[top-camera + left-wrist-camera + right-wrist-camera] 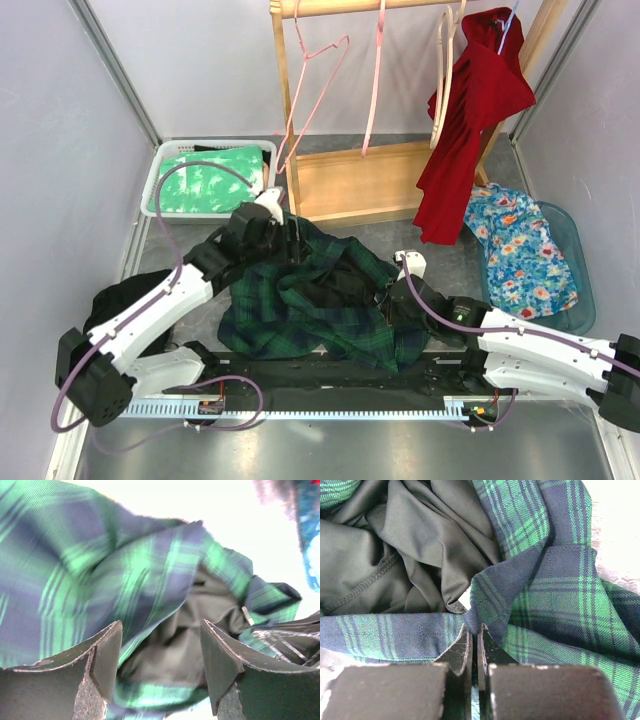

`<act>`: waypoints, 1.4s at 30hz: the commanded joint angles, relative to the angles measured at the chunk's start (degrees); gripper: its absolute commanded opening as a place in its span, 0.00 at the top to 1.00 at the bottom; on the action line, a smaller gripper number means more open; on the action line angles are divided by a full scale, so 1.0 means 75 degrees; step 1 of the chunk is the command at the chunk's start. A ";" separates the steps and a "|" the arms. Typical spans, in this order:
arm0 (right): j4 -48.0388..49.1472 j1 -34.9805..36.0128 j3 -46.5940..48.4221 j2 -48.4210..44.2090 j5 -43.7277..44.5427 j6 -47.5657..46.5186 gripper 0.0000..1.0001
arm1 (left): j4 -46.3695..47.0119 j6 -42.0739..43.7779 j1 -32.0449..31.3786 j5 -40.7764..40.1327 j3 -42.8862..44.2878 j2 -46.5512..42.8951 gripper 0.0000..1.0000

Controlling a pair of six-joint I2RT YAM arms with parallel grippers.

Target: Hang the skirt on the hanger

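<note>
The green and navy plaid skirt (310, 295) lies bunched on the table between my arms, its dark lining showing. My left gripper (283, 228) is open at the skirt's far edge. In the left wrist view the skirt (125, 575) and lining fill the space just beyond the open gripper (160, 655). My right gripper (392, 287) is at the skirt's right side. In the right wrist view it (475, 630) is shut, pinching a fold of the skirt (540, 595) at its tips. Empty pink hangers (318, 75) hang on the wooden rack (285, 110) behind.
A red garment (470, 130) hangs at the rack's right end. A white basket (160, 170) with green cloth stands at the back left. A teal tub (575, 250) with floral cloth is at the right. A black cloth (105, 300) lies at the left.
</note>
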 commanded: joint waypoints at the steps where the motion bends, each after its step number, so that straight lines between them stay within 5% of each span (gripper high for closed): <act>1: 0.0274 0.0035 -0.0104 -0.0176 -0.0035 0.0142 1.00 | 0.0699 0.0868 -0.0071 0.0984 0.0414 0.0823 0.30; 6: 0.0275 0.0023 -0.0105 -0.0259 0.0012 0.0095 1.00 | 0.1145 0.1220 -0.0679 0.0672 0.0613 0.1690 0.30; 18: 0.0204 0.0023 -0.0233 -0.0516 0.0047 0.0177 1.00 | 0.0713 0.0694 -0.1606 -0.2526 0.1386 0.3672 0.32; 22: 0.0017 0.0023 -0.0233 -0.0680 0.0164 0.0224 1.00 | 0.0196 0.0120 -0.1595 -0.3757 0.1586 0.3767 0.46; 27: -0.0053 0.0023 -0.0245 -0.0751 0.0223 0.0236 1.00 | 0.0172 0.0118 -0.1595 -0.3924 0.1516 0.3404 0.63; 32: -0.0065 0.0035 -0.0221 -0.0786 0.0246 0.0259 1.00 | 0.0032 0.0341 -0.1595 -0.3783 0.1574 0.3497 0.98; 42: -0.0673 0.0023 0.0164 -0.1067 0.0843 0.0423 1.00 | -0.0506 0.0318 -0.1595 -0.3771 0.1750 0.2420 0.98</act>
